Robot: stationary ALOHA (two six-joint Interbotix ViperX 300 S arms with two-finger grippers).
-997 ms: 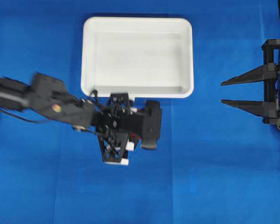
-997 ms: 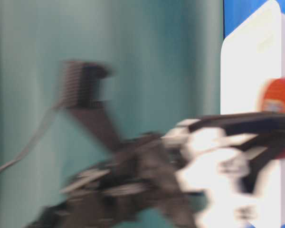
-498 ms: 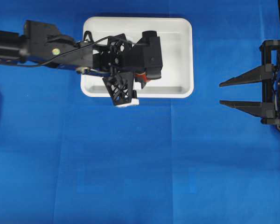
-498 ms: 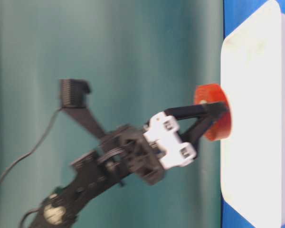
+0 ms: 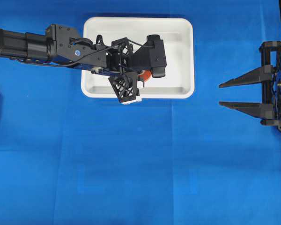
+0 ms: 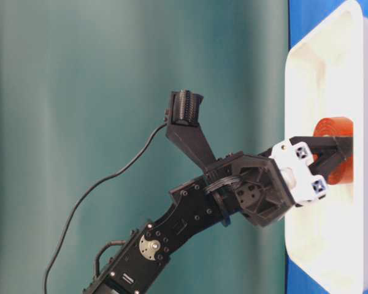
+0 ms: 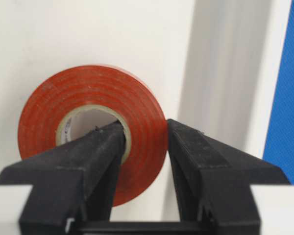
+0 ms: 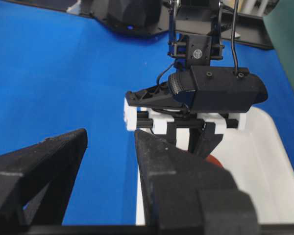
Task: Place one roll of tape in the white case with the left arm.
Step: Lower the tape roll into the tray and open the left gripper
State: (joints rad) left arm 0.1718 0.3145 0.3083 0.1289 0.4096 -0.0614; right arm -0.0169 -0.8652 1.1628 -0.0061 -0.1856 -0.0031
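Left gripper (image 7: 144, 147) is down inside the white case (image 5: 186, 56), one finger through the core of the roll of tape (image 7: 93, 125), one outside, pinching its wall; whether the pinch is slackening, can't tell. Tape sits low over the floor, ready for release. Right gripper (image 5: 225, 94) waits wide apart, empty

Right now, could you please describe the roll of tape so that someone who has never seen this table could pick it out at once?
Find the white case on the blue cloth; the left gripper reaches into it near its front wall. Between the fingers, one of them through its hole, sits the roll of tape: a small orange-red ring with a pale core, the only coloured thing in the case.
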